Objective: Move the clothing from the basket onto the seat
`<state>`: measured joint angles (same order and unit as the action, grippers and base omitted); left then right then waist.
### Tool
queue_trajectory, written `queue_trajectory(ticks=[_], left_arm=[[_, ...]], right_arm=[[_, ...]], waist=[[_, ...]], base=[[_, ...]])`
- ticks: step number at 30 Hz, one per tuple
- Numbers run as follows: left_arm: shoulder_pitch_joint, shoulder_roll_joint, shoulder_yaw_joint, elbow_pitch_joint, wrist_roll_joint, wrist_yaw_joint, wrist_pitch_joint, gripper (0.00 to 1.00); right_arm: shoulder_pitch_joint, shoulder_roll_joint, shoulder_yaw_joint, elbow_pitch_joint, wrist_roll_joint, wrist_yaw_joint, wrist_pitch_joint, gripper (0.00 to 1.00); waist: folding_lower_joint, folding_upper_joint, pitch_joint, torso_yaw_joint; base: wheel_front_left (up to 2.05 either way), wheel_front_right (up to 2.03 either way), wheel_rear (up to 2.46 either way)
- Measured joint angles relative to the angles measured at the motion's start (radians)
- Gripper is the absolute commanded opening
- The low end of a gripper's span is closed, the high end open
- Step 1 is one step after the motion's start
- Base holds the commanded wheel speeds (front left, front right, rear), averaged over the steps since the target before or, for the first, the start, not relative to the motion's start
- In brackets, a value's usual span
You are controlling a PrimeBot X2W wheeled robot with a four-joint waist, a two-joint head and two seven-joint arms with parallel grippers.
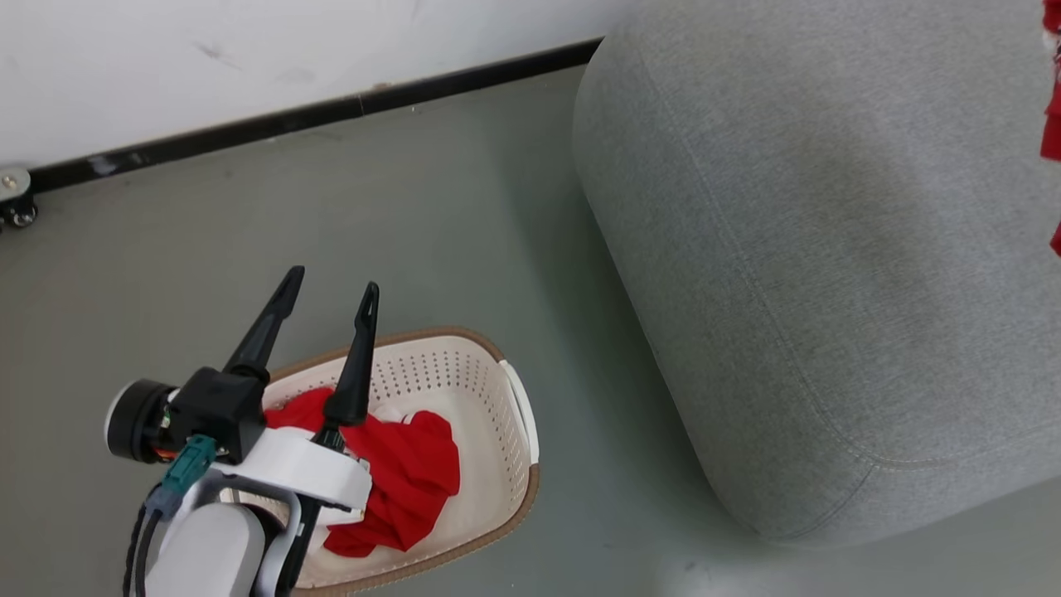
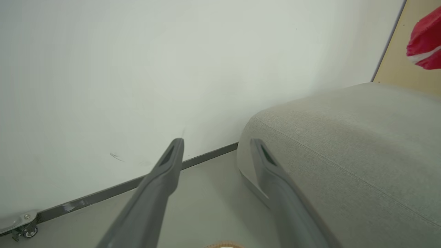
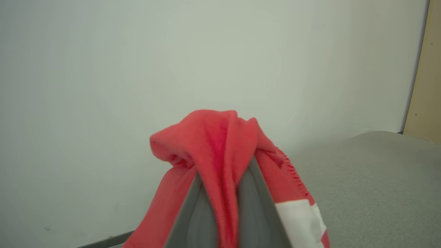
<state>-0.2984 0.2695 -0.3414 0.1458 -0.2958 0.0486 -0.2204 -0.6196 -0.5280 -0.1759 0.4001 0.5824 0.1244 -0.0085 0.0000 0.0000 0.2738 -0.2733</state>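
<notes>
between the right gripper's point(image 3: 224, 182) two fingers, pressed together, a fold of a red garment point(image 3: 210, 137) is pinched, bunched over the tips with a white panel hanging just to their right. the seat point(image 3: 372, 179) lies beyond and to the right of those jaws; whether the cloth is over it yet i cannot tell. the hold looks like one thin fold, so a quick swing could let it slide out onto the floor point(image 1: 414, 232) short of the cushion, and the loose tail could slip off the seat's rounded side once released. the left gripper point(image 1: 331, 282) has its jaws spread wide and holds nothing; below and behind its fingers sits the basket point(image 1: 489, 431) with more clothing point(image 1: 414, 473) heaped inside, partly hidden under that wrist. reaching down from there, a finger could catch the basket's perforated side or shove the light basket aside. ahead of the left jaws are the white wall point(image 1: 249, 50), a dark baseboard point(image 1: 331, 112) and, far to their left, a small caster point(image 1: 18, 211); none blocks the way to the seat.
</notes>
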Motion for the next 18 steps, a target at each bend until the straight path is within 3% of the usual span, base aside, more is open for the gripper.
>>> queue_trajectory(ticks=[18], left_arm=[[-0.061, 0.022, -0.045, -0.133, 0.056, 0.0, 0.062, 1.0]], right_arm=[[-0.221, 0.018, -0.014, 0.247, -0.151, 0.0, 0.009, 0.0]], waist=[[0.0, 0.0, 0.134, 0.055]], base=[[0.0, 0.0, 0.0]])
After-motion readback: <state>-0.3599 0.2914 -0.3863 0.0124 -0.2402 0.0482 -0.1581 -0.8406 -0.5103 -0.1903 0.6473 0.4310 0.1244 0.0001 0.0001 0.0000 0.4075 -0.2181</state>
